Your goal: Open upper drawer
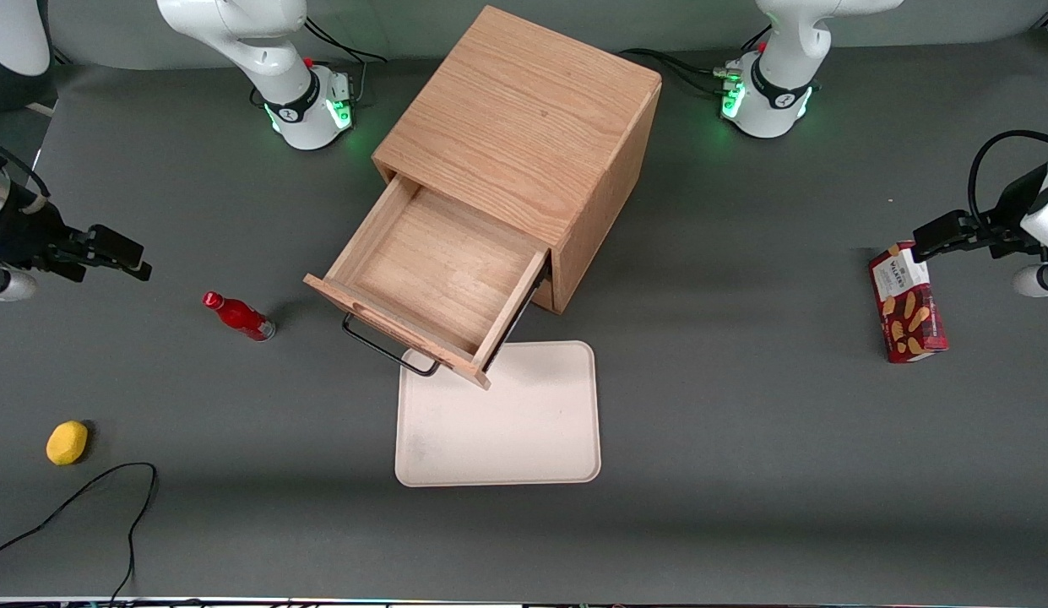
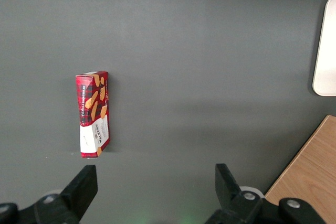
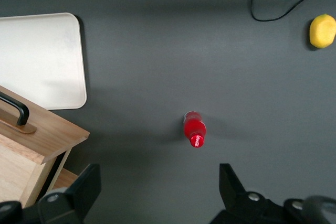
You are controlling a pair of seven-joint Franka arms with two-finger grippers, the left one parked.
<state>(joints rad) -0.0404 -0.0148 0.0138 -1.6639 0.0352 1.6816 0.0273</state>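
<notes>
The upper drawer [image 1: 439, 270] of the light oak cabinet [image 1: 532, 127] stands pulled far out, and its wooden inside is bare. Its thin black wire handle [image 1: 388, 348] hangs on the drawer front, over the edge of a white tray. The right arm's gripper [image 1: 131, 257] hovers above the table toward the working arm's end, well away from the drawer and apart from the handle. In the right wrist view the gripper [image 3: 160, 182] is open with only grey table between its fingers, and the drawer's front corner [image 3: 42, 135] and handle [image 3: 16, 108] show beside it.
A small red bottle [image 1: 239, 317] [image 3: 194, 128] stands between the gripper and the drawer. A yellow lump [image 1: 67, 442] and a black cable [image 1: 93, 490] lie nearer the front camera. The white tray [image 1: 498, 422] lies in front of the drawer. A red biscuit box [image 1: 908, 304] lies toward the parked arm's end.
</notes>
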